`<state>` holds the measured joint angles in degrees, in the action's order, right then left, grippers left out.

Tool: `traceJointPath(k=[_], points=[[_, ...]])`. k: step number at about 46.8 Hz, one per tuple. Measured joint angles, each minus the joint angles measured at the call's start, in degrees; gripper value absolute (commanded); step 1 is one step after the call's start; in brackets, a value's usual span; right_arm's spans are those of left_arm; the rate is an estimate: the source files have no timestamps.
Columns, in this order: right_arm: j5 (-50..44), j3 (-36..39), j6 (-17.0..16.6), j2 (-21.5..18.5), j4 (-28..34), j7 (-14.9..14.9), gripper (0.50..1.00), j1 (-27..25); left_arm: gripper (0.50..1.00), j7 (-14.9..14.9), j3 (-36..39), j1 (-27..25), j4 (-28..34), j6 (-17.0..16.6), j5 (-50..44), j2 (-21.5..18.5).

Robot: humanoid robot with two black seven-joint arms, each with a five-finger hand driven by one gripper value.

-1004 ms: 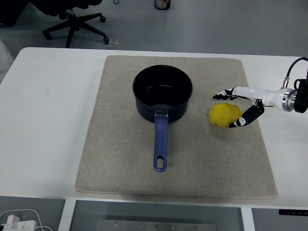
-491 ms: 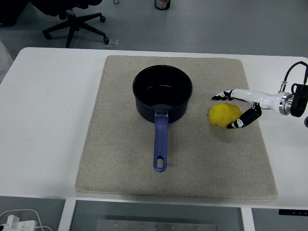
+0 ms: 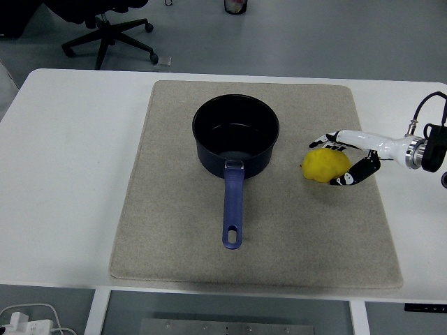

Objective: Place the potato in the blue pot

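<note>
Cupping the potato (image 3: 325, 166), the right hand (image 3: 347, 158) is down at a beige mat (image 3: 174, 230).

- The potato (image 3: 325, 166) is showing bright yellow.
- The pot (image 3: 236, 137) is showing dark blue, its handle (image 3: 233, 208) a lighter blue.
- The mat (image 3: 174, 209) is looking beige.
- The table (image 3: 70, 174) is showing white.
- The right hand (image 3: 349, 155) is showing white with black fingers.
</note>
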<state>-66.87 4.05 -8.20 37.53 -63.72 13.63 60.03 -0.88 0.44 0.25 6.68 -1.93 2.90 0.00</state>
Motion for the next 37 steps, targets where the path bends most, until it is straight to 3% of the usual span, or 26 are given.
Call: traceJointPath(k=[14, 37], points=[[-0.7, 0.0, 0.0, 0.0, 0.0, 0.0, 0.509, 0.0, 0.996, 0.0, 0.0, 0.0, 0.0, 0.0, 0.0, 0.0], [-0.2, 0.7, -0.1, 0.6, 0.1, 1.8, 0.5, 2.1, 0.996, 0.0, 0.0, 0.0, 0.0, 0.0, 0.0, 0.0]])
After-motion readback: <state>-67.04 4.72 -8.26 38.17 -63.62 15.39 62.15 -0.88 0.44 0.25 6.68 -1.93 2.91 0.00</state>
